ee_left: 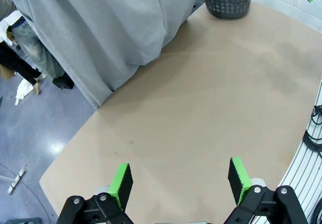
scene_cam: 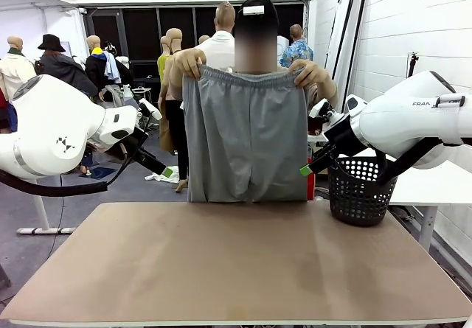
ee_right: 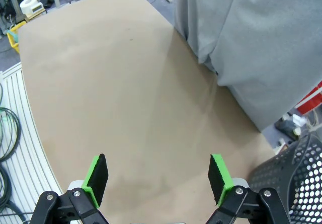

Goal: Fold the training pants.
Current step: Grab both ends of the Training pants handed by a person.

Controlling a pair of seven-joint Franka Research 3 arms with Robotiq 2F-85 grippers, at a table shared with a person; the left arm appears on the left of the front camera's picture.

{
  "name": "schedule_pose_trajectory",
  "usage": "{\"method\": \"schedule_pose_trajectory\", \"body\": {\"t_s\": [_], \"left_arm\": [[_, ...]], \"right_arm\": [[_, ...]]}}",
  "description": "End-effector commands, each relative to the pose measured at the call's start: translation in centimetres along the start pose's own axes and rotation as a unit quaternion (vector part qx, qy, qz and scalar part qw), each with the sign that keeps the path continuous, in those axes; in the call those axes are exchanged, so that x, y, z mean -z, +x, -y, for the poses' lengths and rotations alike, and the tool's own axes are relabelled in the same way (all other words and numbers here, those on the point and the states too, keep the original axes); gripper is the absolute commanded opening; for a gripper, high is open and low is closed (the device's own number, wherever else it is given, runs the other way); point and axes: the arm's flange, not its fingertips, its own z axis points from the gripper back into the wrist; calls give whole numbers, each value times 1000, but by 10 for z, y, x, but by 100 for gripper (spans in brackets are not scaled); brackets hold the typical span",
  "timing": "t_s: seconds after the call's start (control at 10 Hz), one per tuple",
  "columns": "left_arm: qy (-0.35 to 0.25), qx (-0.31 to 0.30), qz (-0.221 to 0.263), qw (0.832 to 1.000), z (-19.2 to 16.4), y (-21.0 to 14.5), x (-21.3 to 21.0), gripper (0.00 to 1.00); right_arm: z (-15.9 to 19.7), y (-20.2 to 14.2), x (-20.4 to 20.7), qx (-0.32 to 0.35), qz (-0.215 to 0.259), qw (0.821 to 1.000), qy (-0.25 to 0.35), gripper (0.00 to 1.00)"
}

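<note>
While the person's hands (scene_cam: 193, 61) hold the training pants (scene_cam: 245, 136) up by the waistband at upper centre, hem at the table's (scene_cam: 236, 269) far edge, the left gripper (ee_left: 178, 181) and right gripper (ee_right: 158, 176) stand spread and empty. Risk: the slack jersey may slip from a shallow pinch or drag against the basket (scene_cam: 359, 188) at right.

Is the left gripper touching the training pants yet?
Apart. In the left wrist view the left gripper stands open over bare table, with the training pants hanging well beyond its fingertips.
</note>
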Motion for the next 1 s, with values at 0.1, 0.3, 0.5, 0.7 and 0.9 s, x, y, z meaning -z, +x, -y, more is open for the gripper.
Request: {"method": "schedule_pose_trajectory", "body": {"t_s": [0.1,0.3,0.5,0.7,0.9], "left_arm": [[-6,-2,1,1000,0,-1,-1,100],[-6,-2,1,1000,0,-1,-1,100],[-6,-2,1,1000,0,-1,-1,100],[-6,-2,1,1000,0,-1,-1,100],[-6,-2,1,1000,0,-1,-1,100]], "right_arm": [[-1,-1,1,0,-1,1000,5,100],[-1,-1,1,0,-1,1000,5,100],[-1,-1,1,0,-1,1000,5,100],[-1,-1,1,0,-1,1000,5,100],[-1,-1,1,0,-1,1000,5,100]]}}
